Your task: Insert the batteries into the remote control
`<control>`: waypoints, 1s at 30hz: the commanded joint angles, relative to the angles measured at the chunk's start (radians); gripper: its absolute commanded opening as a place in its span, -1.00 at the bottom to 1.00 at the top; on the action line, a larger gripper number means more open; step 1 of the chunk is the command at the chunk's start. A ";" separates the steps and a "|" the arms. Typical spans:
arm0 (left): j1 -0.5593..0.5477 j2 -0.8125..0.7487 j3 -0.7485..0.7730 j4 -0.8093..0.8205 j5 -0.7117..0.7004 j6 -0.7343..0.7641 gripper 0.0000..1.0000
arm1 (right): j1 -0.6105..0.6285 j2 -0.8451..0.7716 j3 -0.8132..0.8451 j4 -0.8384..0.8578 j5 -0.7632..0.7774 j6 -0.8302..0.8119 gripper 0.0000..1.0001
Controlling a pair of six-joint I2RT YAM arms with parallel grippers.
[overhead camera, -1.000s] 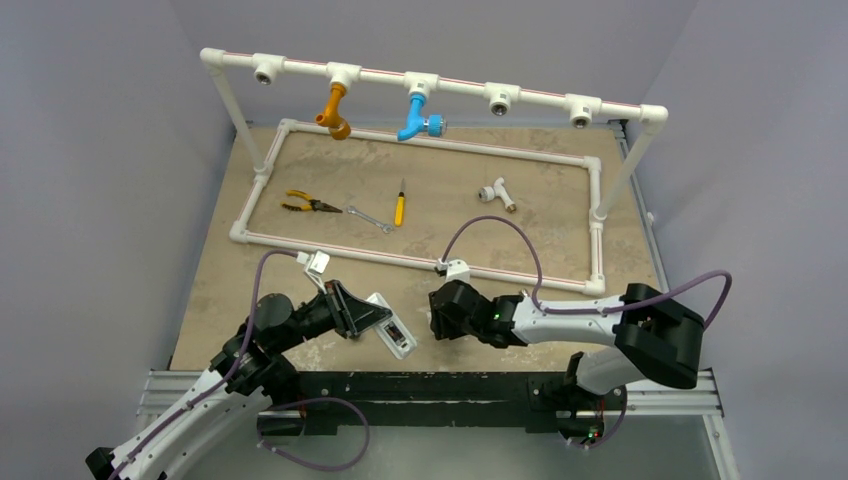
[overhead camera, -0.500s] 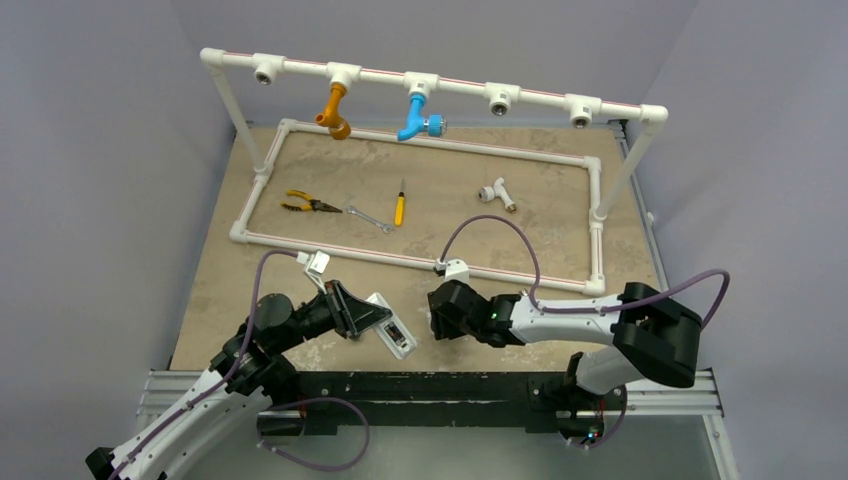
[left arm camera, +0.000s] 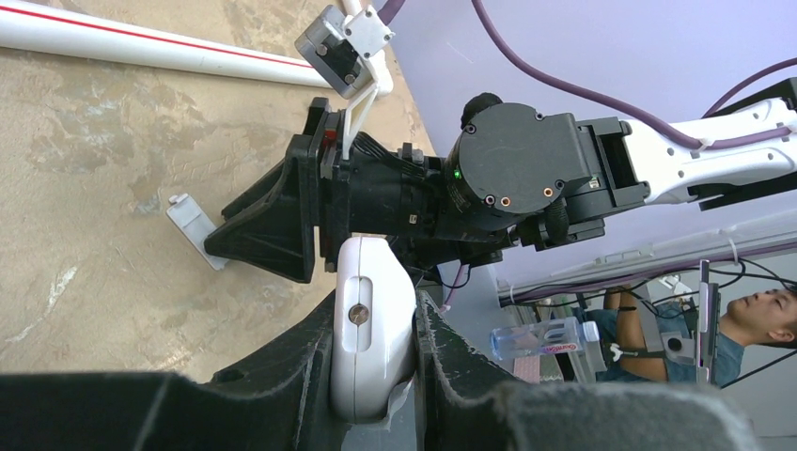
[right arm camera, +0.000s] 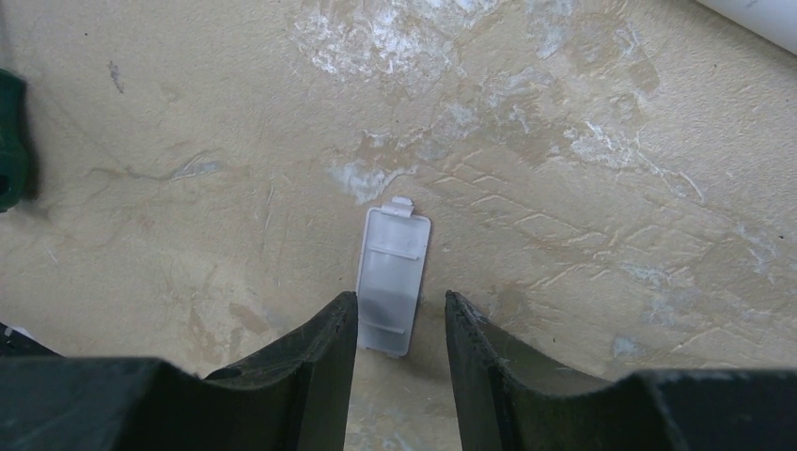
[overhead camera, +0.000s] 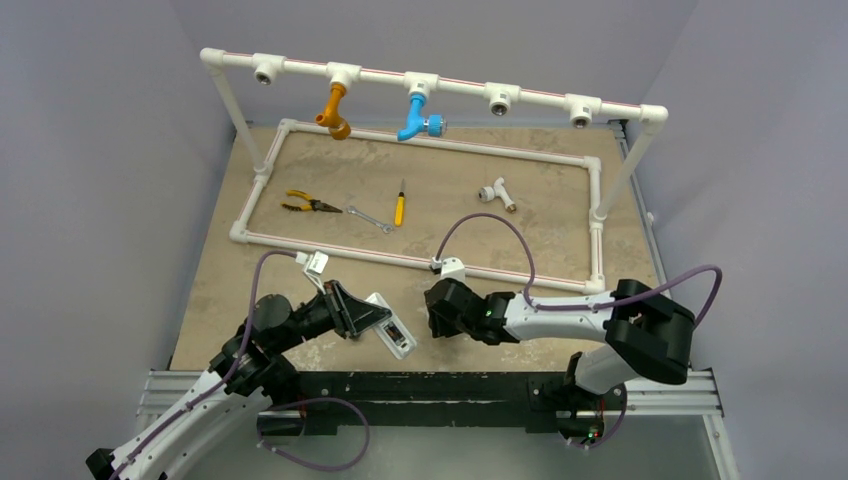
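Inside left gripper (left arm camera: 373, 318): remote control (left arm camera: 369, 362); bottle (left arm camera: 536, 336) label unreadable.

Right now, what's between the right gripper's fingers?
The small white battery cover, lying flat on the table; the right gripper straddles its near end, jaws open. The right wrist view shows it.

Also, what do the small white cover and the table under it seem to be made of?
The cover looks like thin moulded plastic, white and faintly translucent: ribs and a clip tab show. The table looks like a hard board with a matte beige stone-like pattern, worn pale in patches; laminate or paint, I cannot tell.
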 commanded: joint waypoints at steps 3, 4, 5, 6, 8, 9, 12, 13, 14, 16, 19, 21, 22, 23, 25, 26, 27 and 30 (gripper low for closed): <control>0.004 -0.014 0.010 0.037 0.016 -0.003 -1.00 | -0.002 0.096 -0.038 -0.180 -0.005 -0.013 -0.22; 0.005 -0.015 0.010 0.036 0.016 -0.002 -1.00 | -0.002 0.102 -0.036 -0.181 -0.006 -0.014 -0.22; 0.005 -0.016 0.009 0.034 0.016 -0.002 -1.00 | -0.001 0.106 -0.034 -0.182 -0.007 -0.014 -0.22; 0.005 -0.018 0.008 0.034 0.016 -0.002 -1.00 | -0.001 0.110 -0.033 -0.183 -0.008 -0.015 -0.22; 0.005 -0.017 0.009 0.033 0.017 -0.003 -1.00 | -0.001 0.117 -0.030 -0.186 -0.008 -0.015 -0.22; 0.005 -0.019 0.009 0.032 0.016 -0.004 -1.00 | -0.001 0.118 -0.030 -0.188 -0.007 -0.015 -0.22; 0.005 -0.019 0.009 0.034 0.017 -0.004 -1.00 | 0.001 0.124 -0.030 -0.199 0.000 -0.015 -0.23; 0.004 -0.018 0.008 0.034 0.018 -0.004 -1.00 | 0.001 0.124 -0.030 -0.203 0.002 -0.015 -0.23; 0.005 -0.017 0.009 0.033 0.019 -0.004 -1.00 | 0.002 0.125 -0.031 -0.206 0.005 -0.015 -0.23; 0.005 -0.018 0.006 0.035 0.019 -0.004 -1.00 | 0.003 0.127 -0.032 -0.211 0.006 -0.015 -0.23; 0.005 -0.018 0.007 0.036 0.020 -0.004 -1.00 | 0.005 0.136 -0.029 -0.220 0.010 -0.016 -0.24; 0.005 -0.019 0.007 0.037 0.019 -0.004 -1.00 | 0.007 0.143 -0.023 -0.226 0.013 -0.017 -0.24; 0.004 -0.018 0.008 0.038 0.018 -0.005 -1.00 | 0.008 0.145 -0.021 -0.228 0.013 -0.018 -0.23; 0.005 -0.018 0.007 0.039 0.019 -0.004 -1.00 | 0.009 0.148 -0.019 -0.227 0.012 -0.018 -0.23; 0.005 -0.018 0.008 0.038 0.019 -0.004 -1.00 | 0.011 0.156 -0.014 -0.230 0.012 -0.020 -0.24; 0.005 -0.017 0.008 0.038 0.019 -0.004 -1.00 | 0.011 0.158 -0.011 -0.233 0.013 -0.021 -0.24; 0.005 -0.017 0.008 0.039 0.020 -0.004 -1.00 | 0.013 0.161 -0.009 -0.236 0.014 -0.021 -0.24; 0.005 -0.018 0.008 0.039 0.018 -0.004 -1.00 | 0.016 0.168 -0.003 -0.242 0.019 -0.023 -0.24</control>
